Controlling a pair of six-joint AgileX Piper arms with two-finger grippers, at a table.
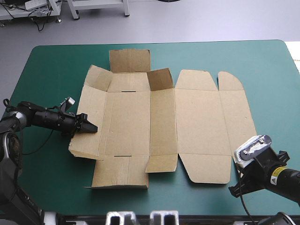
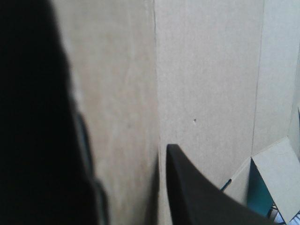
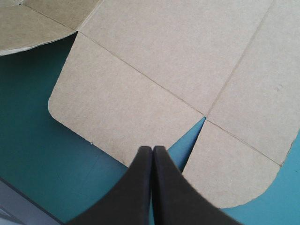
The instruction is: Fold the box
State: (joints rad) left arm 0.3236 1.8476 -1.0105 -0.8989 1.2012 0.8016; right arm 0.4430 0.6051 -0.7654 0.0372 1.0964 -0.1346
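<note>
The table (image 1: 47, 70) with its teal-green cover carries the box (image 1: 164, 126), which lies around the middle as one wide cut sheet of brown board, most of it flat. At the box's far edge a short flap (image 1: 159, 78) stands partly up and shows its shaded inner face, and beside it a square flap (image 1: 130, 60) reaches toward the far edge of the table. At the box's near edge two more flaps lie almost flat, one of them a little raised. The left side flap (image 1: 89, 122) of the box is lifted off the cover at its near corner. The left gripper (image 1: 91, 126) comes in from the box's left side and is closing on this flap: in the left wrist view the board passes between the two black fingers (image 2: 197, 197), close to the crease. The right gripper (image 3: 153, 149) is near the box's near right corner, with its jaws pressed together in one point and grasping nothing. Its tip is over the edge of a rounded flap (image 3: 126, 108), just beside the narrow notch where the cover shows.
</note>
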